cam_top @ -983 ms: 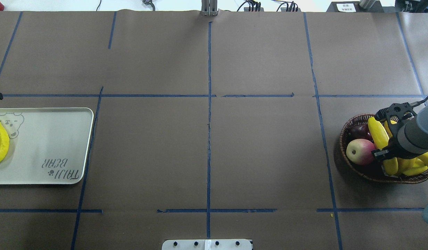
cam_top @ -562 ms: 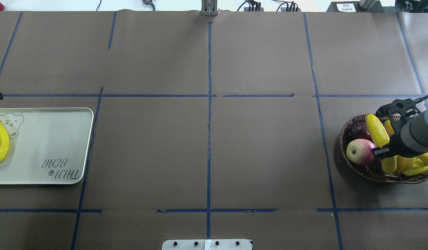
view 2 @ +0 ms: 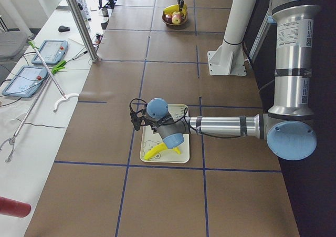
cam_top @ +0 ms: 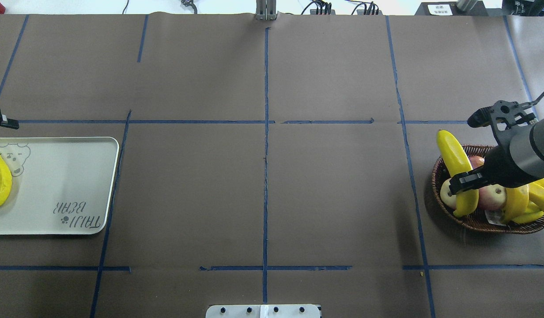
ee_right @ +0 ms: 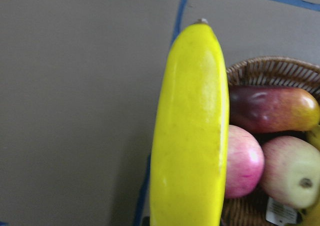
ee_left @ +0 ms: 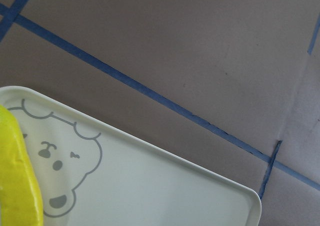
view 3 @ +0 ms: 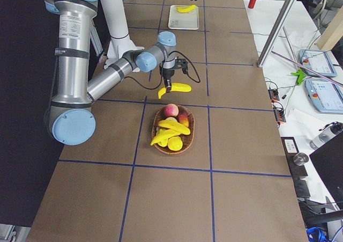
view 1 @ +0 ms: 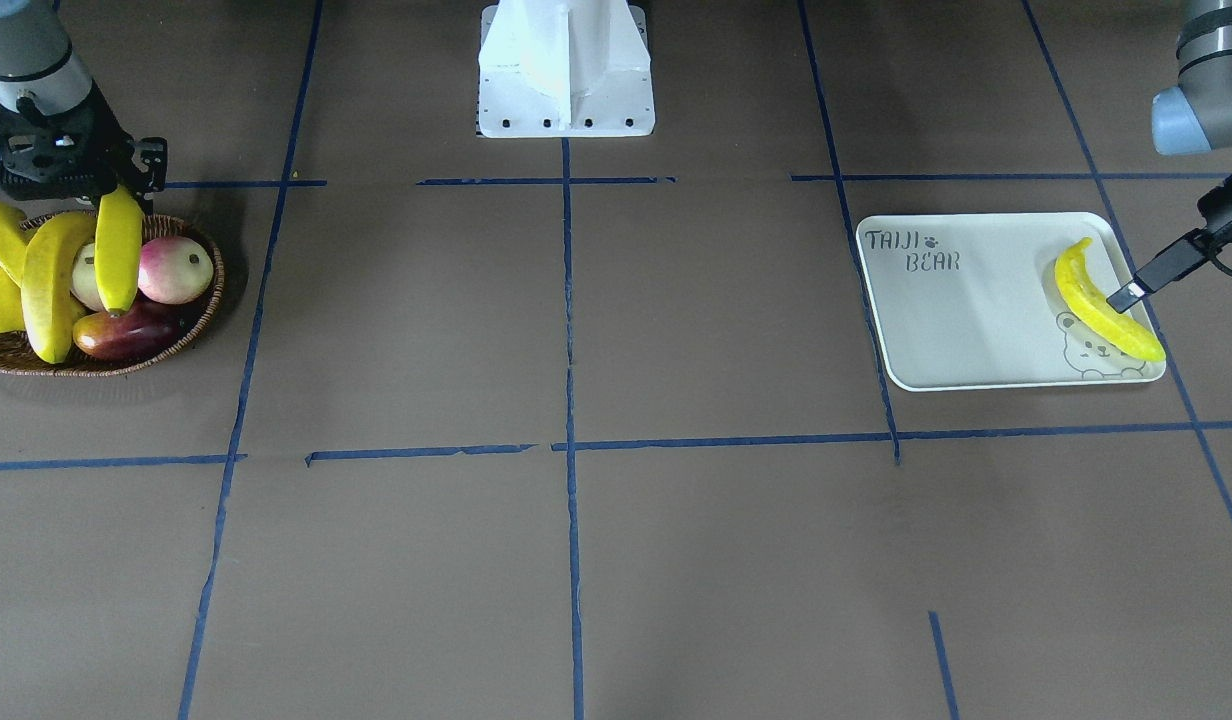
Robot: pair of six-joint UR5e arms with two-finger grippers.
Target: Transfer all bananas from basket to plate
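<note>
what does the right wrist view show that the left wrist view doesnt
Right wrist only: the held banana close up, the basket and red fruit beside it. Left wrist only: the plate with its bear drawing and a second banana on it. Both: a yellow banana over the brown table with blue tape.

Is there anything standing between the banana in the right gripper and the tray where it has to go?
Nothing visible does. Between the held banana in the right gripper, above the basket, and the tray lies only taped brown table. Another banana occupies the tray's far end.
</note>
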